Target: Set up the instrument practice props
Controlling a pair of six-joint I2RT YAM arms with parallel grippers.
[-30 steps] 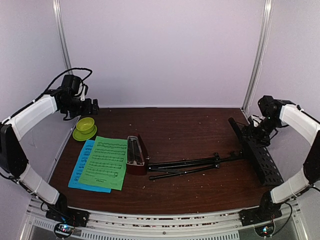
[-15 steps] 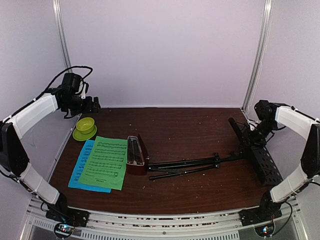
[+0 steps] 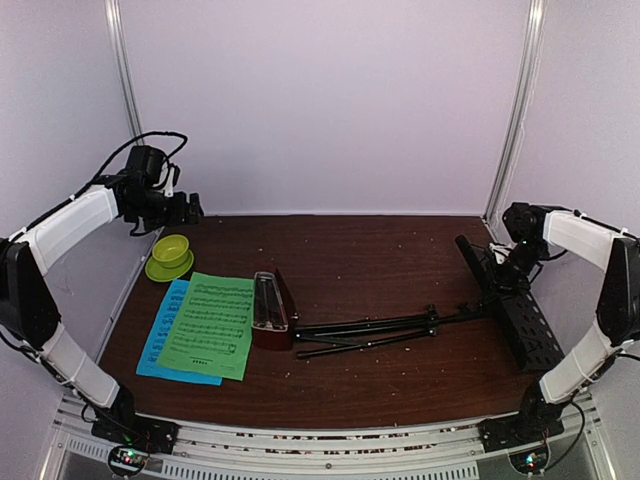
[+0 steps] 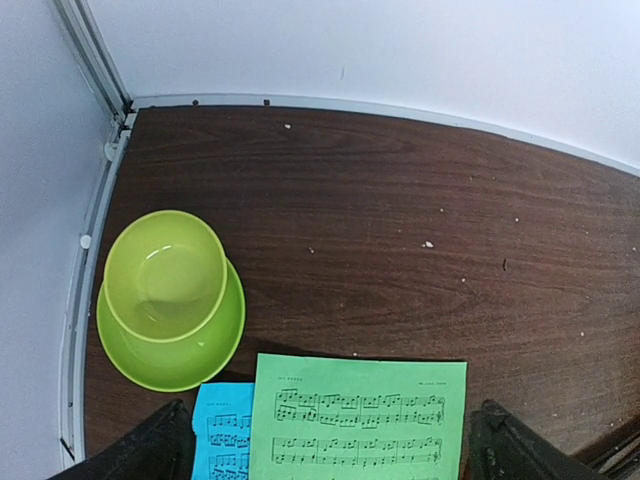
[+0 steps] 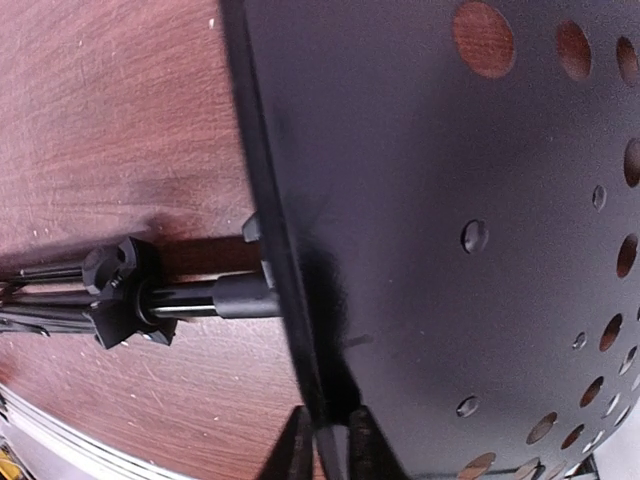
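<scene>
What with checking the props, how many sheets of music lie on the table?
2. The green sheet lies left of the metronome, partly over the blue sheet, on the table's left side. Others could hide beneath.

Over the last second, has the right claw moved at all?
Yes. The right claw has moved down a little and closed on the edge of the stand.

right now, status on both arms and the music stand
Left fingers open, hovering up by the lime bowl. Right fingers shut on the music stand desk edge; stand lying flat. Metronome sits at its leg tips.
</scene>
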